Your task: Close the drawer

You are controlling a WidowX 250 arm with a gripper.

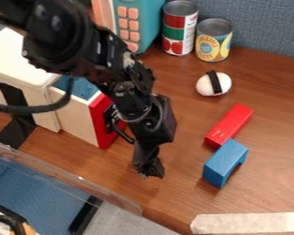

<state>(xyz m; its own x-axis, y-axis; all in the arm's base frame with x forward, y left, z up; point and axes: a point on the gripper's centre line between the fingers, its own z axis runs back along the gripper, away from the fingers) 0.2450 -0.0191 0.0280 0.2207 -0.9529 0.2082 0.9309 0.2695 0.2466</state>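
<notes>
Left side of table: drawer (77, 120) juts from its white cabinet (22, 57), blue interior exposed, so the full closing push looks left to do. Gripper (150, 170) hangs beyond the red front (100, 120); clenched or released, cannot tell.

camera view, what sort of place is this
Likely a play kitchen set up on a robot's work table: a toy sushi, cans of food, and a black arm over the wood table by a red-fronted drawer.
</notes>
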